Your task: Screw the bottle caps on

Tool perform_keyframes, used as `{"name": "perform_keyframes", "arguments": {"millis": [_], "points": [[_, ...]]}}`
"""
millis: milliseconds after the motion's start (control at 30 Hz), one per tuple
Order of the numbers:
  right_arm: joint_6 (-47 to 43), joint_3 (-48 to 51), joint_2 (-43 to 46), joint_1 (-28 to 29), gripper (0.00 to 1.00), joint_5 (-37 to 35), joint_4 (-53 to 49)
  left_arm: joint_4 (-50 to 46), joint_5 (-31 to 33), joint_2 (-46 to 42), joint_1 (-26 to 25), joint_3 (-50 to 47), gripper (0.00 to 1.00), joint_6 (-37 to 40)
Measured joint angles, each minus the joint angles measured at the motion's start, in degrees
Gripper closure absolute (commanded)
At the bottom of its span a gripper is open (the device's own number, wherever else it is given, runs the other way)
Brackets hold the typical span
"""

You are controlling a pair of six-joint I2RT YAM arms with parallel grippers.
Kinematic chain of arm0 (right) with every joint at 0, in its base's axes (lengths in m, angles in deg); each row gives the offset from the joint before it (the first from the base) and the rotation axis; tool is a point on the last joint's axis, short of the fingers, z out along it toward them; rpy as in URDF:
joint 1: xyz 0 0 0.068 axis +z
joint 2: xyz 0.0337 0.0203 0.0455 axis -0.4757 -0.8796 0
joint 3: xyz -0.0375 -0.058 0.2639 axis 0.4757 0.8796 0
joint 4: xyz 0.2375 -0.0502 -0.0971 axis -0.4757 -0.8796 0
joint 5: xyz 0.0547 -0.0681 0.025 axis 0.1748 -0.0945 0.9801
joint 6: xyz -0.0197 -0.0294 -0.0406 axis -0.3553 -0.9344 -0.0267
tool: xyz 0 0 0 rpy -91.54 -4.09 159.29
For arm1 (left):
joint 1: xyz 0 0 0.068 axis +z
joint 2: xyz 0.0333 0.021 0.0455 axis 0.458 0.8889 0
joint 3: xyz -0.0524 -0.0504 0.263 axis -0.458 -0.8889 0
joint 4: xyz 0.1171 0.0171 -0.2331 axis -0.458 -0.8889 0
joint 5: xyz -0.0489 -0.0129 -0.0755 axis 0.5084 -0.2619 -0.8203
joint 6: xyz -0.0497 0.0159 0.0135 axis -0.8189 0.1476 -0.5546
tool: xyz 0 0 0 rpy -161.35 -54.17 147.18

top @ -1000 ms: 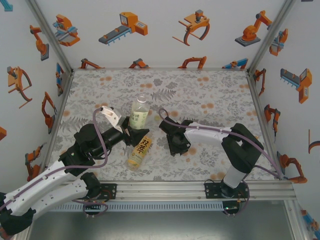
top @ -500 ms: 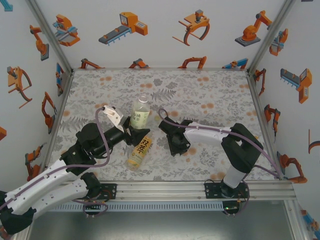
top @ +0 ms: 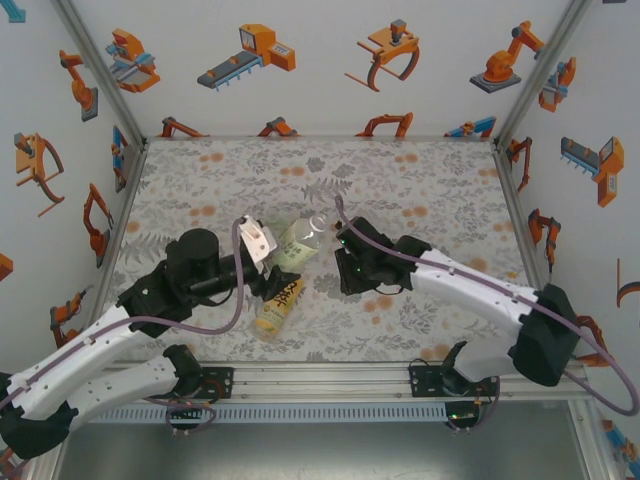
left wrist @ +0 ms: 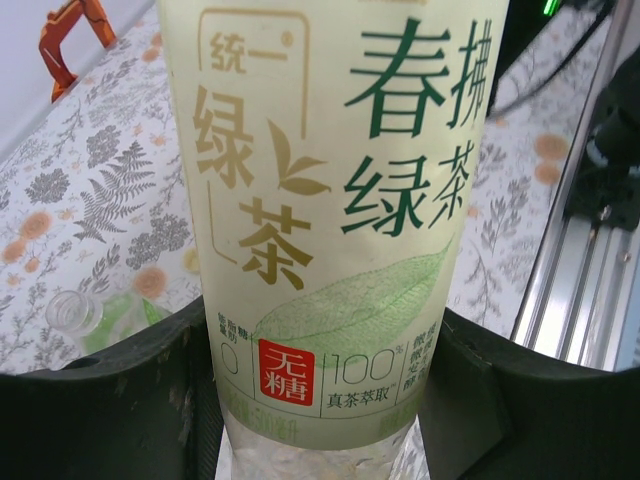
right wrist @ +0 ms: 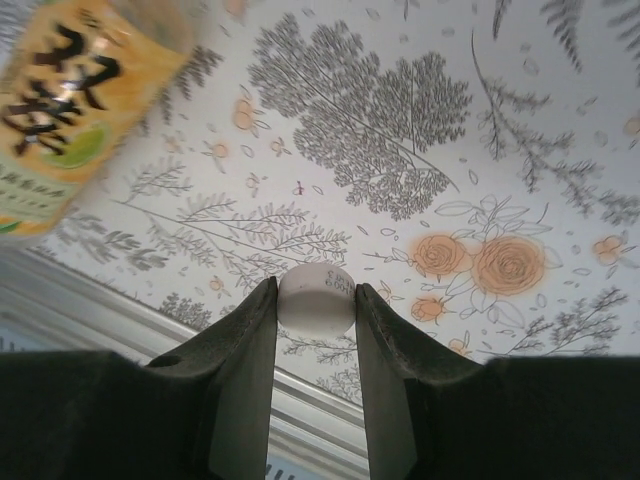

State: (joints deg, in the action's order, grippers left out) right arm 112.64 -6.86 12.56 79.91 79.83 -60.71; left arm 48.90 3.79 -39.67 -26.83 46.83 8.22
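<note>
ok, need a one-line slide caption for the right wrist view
Right gripper pinches a white cap; floral table behind, amber bottle at upper left.

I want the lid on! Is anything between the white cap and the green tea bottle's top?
Nothing visible is. The right tool pinches the white cap well below the neck of the tilted green tea bottle.
</note>
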Motion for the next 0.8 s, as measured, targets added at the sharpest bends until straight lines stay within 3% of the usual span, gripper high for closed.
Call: {"name": "perform_keyframes", "arguments": {"millis": [333, 567, 800], "points": [[-15.67, -4.94, 16.24, -0.04, 1.0, 4.63, 0.17, -11.1, -4.52, 0.24, 0.0, 0.92, 1.0, 16.76], [-28.09, -7.5, 25.14, -0.04, 1.0, 16.41, 1.38, -13.6, -3.56, -1.14, -0.15, 0.9, 1.0, 22.8], [-40.74, -7.69, 26.75, -0.02, 1.0, 31.47, 2.93, -15.98, -2.69, 0.2, -0.22, 0.92, 1.0, 25.31]]}}
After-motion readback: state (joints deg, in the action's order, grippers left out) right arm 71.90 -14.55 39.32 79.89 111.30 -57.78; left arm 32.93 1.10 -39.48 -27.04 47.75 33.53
